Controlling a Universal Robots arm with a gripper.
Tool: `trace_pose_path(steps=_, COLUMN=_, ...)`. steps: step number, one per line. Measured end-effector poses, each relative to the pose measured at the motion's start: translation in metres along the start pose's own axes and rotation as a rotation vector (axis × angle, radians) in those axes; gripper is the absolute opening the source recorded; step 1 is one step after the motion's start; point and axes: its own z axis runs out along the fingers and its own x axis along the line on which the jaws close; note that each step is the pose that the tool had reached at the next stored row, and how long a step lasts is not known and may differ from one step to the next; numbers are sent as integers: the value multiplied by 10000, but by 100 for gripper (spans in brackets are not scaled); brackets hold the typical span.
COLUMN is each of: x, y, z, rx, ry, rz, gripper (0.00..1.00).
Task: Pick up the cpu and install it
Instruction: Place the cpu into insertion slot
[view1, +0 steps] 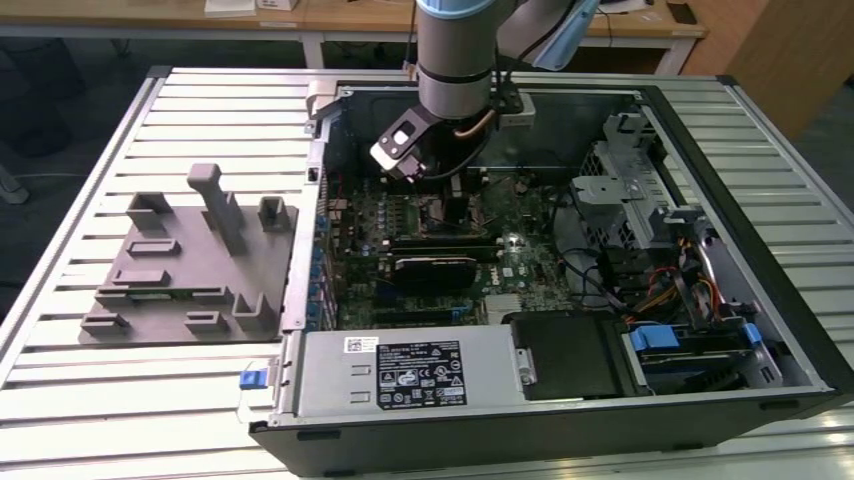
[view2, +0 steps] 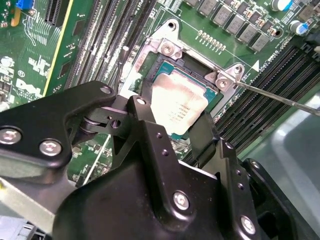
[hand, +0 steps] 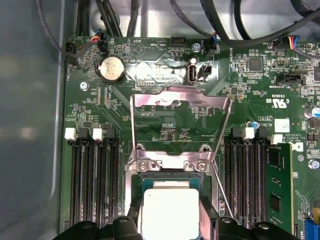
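**Cpu in the socket, gripper close over it: a skewed seat is the risk.**
The gripper (view2: 172, 125) hangs right over the cpu (view2: 177, 102), which lies inside the open socket (view2: 167, 49) on the board (hand: 165, 125). I cannot tell whether the claw clamps the chip or sits slack beside it. The load plate (hand: 180, 100) stands raised and the lever (view2: 280, 97) is free. As I judge it, a chip lying slightly skewed could bend socket pins under any downward push. A lift with the claw tight could tilt the chip or drag it out, and a sideways drift could strike the plate or the memory slots (hand: 92, 185) alongside.
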Motion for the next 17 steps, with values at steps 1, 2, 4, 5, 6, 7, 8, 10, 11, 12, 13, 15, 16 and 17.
trace_pose_path(steps=1, x=0, y=0, z=5, rx=0, ry=1, rz=16, gripper=53)
trace_pose_path(steps=2, x=0, y=0, z=7, rx=0, ry=-2, rz=26, gripper=53)
trace_pose_path(steps=4, x=0, y=0, z=8, rx=2, ry=-13, rz=26, gripper=53)
trace_pose_path(steps=5, x=1, y=0, z=9, rx=1, ry=-26, rz=26, gripper=53)
trace_pose_path(steps=6, x=1, y=0, z=10, rx=-1, ry=-47, rz=26, gripper=53)
trace_pose_path(steps=7, x=0, y=0, z=11, rx=-1, ry=-77, rz=24, gripper=53)
trace_pose_path(steps=8, x=1, y=-1, z=11, rx=0, ry=-107, rz=22, gripper=53)
trace_pose_path(steps=10, x=0, y=0, z=11, rx=0, ry=-145, rz=18, gripper=53)
trace_pose_path(steps=11, x=0, y=0, z=12, rx=0, ry=-146, rz=18, gripper=53)
trace_pose_path(steps=12, x=0, y=0, z=12, rx=0, ry=-147, rz=18, gripper=53)
trace_pose_path(steps=13, x=0, y=-1, z=13, rx=-1, ry=-147, rz=19, gripper=53)
trace_pose_path(steps=15, x=5, y=0, z=18, rx=-3, ry=-143, rz=12, gripper=53)
trace_pose_path(steps=16, x=5, y=-1, z=21, rx=-2, ry=-144, rz=8, gripper=53)
trace_pose_path(steps=17, x=5, y=-1, z=21, rx=-1, ry=-147, rz=7, gripper=53)
